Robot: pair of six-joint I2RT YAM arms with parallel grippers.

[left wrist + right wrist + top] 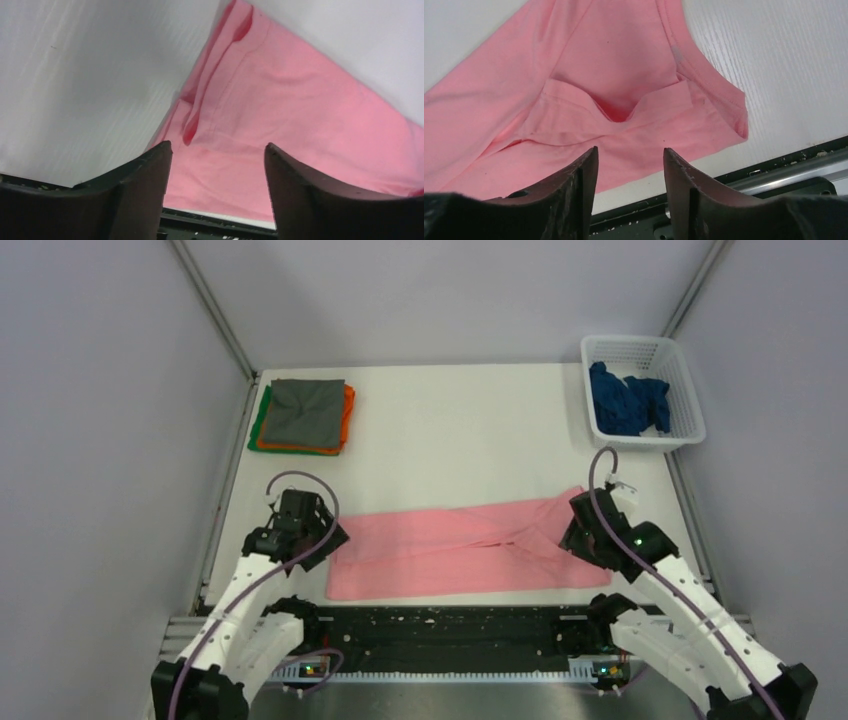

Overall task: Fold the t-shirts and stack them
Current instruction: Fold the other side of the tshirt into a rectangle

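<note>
White walls close in a white matte surface [450, 430], and along its near edge lies a light pink soft cloth t-shirt [450, 552], folded lengthwise into a long band running from the near-left towards the near-right. The left end effector [217, 150] hovers over the band's left end with its fingers spread wide and nothing between them. The right end effector [630, 154] is likewise wide and empty above the right end, where a sleeve is tucked inward. At the far-left corner a grey cloth shirt folded square [308, 408] tops an orange folded shirt [348, 412] and a green folded shirt [256, 428]. At the far-right corner a dark blue crumpled cloth shirt [625, 400] sits inside a white plastic mesh basket [690, 428]. The pink cloth looks light, limp and thin, so it will probably sag and slide open if pinched by one layer. The better hold is likely at each short end, catching all layers near the corners, then lifting evenly so the fold does not skew.
</note>
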